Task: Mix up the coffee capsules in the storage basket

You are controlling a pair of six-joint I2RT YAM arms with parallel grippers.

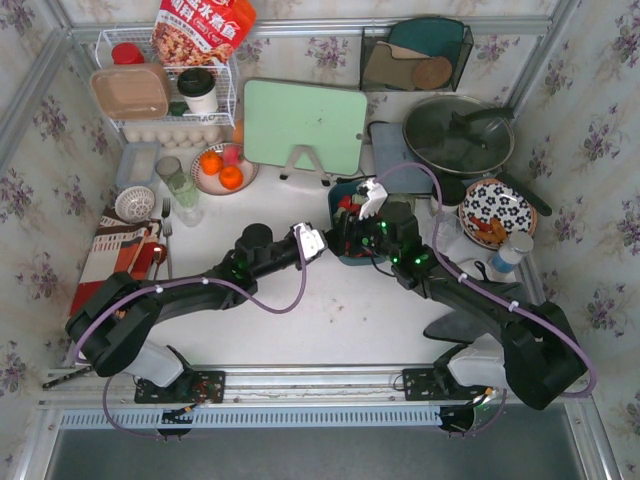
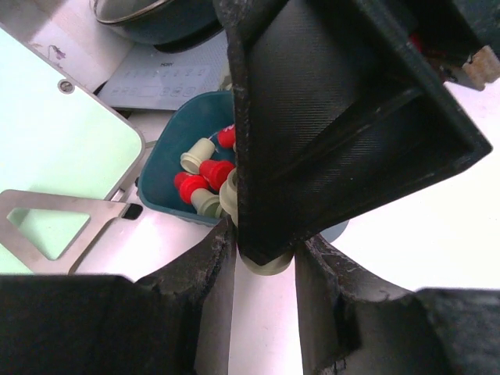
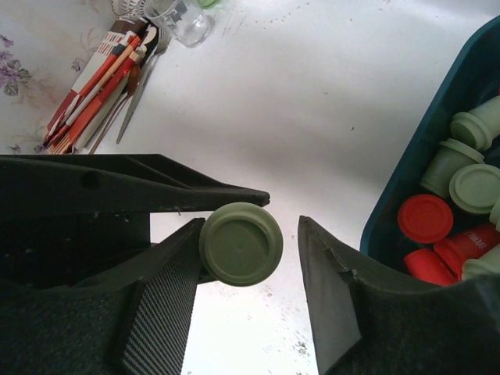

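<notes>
Illum.: bright, diffuse, from overhead. Soft shadows below arms (image 1: 200, 290) on table (image 1: 340, 320). Wrist views: tabletop glare; near fingers (image 2: 156, 320) slightly blurred.

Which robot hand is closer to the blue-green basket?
Right. The right hand is beside the basket rim; the left hand is off to its left, farther away.

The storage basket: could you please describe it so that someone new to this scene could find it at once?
On the white table, look just in front of the mint-green cutting board propped upright at the back, by its right corner. There sits a dark teal plastic tub with solid sides. It alone holds red and pale green capsules.
</notes>
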